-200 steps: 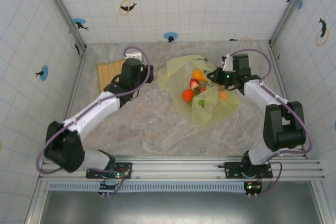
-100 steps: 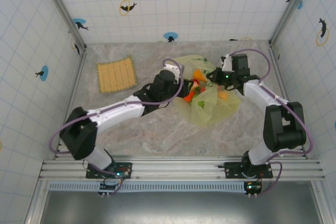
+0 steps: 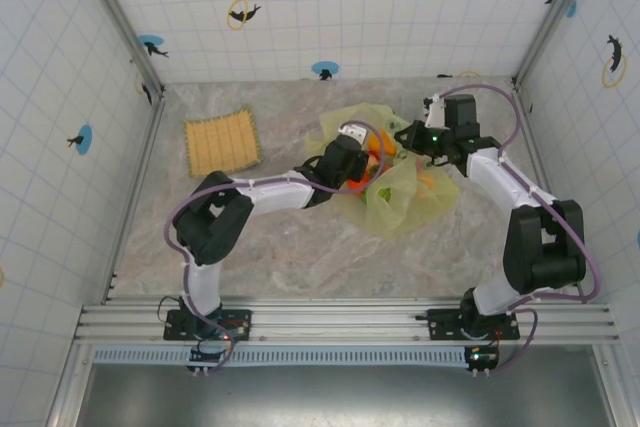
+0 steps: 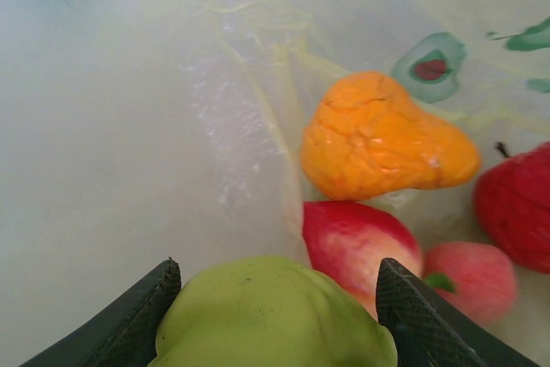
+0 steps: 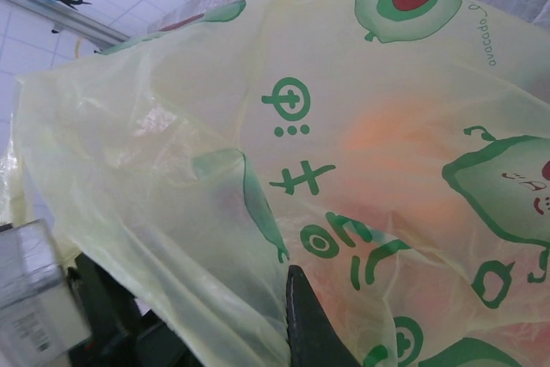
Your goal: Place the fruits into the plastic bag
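The yellow-green plastic bag (image 3: pixel 405 202) lies right of centre with its mouth facing left. My left gripper (image 3: pixel 362 159) reaches into that mouth, shut on a yellow-green fruit (image 4: pixel 275 315) that sits between its two black fingers (image 4: pixel 129 320). Ahead of it inside the bag lie an orange fruit (image 4: pixel 382 139), a red-and-white fruit (image 4: pixel 357 242), a small pink one (image 4: pixel 473 277) and a red one (image 4: pixel 516 208). My right gripper (image 3: pixel 408 137) is shut on the bag's upper edge, pinching the film (image 5: pixel 258 212) and holding it raised. Orange shows through the bag wall (image 5: pixel 387 139).
A square tan woven mat (image 3: pixel 222 142) lies bare at the back left. The tiled walls close in the table on three sides. The arm bases and rail run along the near edge.
My left arm has swung from beside the mat rightward into the bag's mouth, carrying the yellow-green fruit. My right gripper has kept its hold on the bag, lifted slightly.
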Action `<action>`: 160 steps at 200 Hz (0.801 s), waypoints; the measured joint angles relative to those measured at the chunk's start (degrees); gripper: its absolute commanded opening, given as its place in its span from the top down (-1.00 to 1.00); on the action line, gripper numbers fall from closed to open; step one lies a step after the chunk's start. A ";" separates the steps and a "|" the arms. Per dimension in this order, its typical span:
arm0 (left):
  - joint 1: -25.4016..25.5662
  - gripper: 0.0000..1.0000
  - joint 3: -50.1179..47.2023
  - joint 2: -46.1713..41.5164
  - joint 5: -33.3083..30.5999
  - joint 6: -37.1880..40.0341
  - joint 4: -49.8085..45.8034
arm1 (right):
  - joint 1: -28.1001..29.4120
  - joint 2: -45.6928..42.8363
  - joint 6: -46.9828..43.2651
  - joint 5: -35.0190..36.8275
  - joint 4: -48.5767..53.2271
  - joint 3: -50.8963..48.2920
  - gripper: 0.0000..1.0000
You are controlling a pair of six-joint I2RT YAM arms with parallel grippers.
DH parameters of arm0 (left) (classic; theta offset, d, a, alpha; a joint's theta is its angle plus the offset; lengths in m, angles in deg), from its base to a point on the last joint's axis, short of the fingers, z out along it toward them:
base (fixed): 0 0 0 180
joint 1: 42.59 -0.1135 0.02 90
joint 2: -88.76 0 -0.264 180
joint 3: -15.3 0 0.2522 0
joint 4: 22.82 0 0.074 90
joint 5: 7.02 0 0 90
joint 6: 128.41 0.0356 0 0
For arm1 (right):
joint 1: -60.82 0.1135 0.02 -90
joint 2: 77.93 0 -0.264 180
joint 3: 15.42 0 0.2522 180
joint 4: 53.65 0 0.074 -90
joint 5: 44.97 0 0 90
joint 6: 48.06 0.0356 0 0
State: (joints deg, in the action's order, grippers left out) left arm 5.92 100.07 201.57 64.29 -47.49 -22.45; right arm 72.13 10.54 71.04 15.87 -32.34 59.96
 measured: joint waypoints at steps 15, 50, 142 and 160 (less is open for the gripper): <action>-0.24 -0.23 0.96 1.84 -1.18 1.07 1.46 | 0.00 0.00 0.07 0.09 0.00 0.00 1.00; -0.35 -0.33 2.32 3.74 -2.16 2.60 3.56 | 0.24 0.00 0.31 0.48 0.00 -0.02 0.99; -0.35 -0.52 3.80 3.41 0.46 3.08 3.15 | 0.74 0.00 0.72 0.85 -0.02 0.00 1.00; -0.35 -0.53 2.32 1.29 2.25 2.97 2.36 | 0.74 0.00 0.72 0.87 0.00 0.00 1.00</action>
State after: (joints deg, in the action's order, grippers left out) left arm 5.57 102.38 202.86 66.54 -44.51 -20.09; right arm 72.88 10.54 71.76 16.74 -32.34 59.96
